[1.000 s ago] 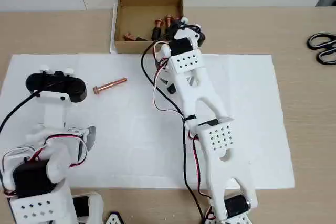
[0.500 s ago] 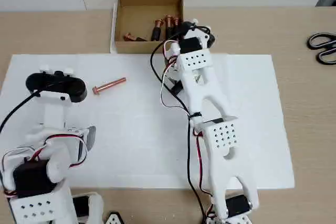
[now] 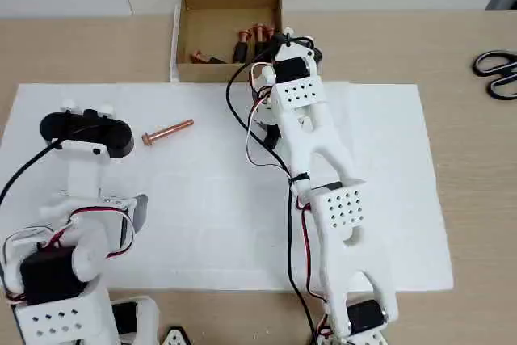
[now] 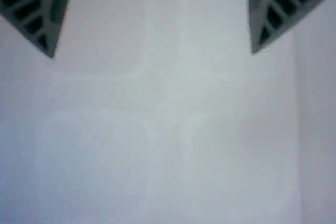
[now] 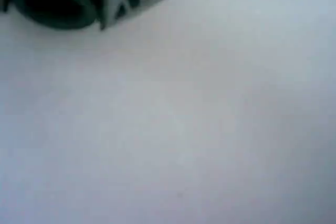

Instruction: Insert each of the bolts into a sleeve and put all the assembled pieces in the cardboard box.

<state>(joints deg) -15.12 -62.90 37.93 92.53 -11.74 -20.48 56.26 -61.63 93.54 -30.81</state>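
High view first: the cardboard box [image 3: 214, 30] sits at the far edge of the white paper [image 3: 202, 224], and inside it lie the assembled pieces [image 3: 252, 38], copper heads on dark sleeves. Most are bunched against its right wall, and one more [image 3: 202, 58] is in the near left corner. The right gripper [image 3: 284, 43] hangs at the box's near right corner, and I cannot tell whether it is open or closed. Compared with a second ago, that arm has barely moved. A loose bolt [image 3: 168, 132] lies bare on the paper, well apart from the box and just beside the left arm's black motor, exactly where it was. Scissors [image 3: 497, 73] rest on the table [image 3: 452, 46] at the far right. Over to the left wrist view: the left gripper [image 4: 152, 51] is spread wide, holding nothing, over plain white paper. Right wrist view: a dark blurred shape [image 5: 52, 3] sits at the edge above white paper, too soft to identify.
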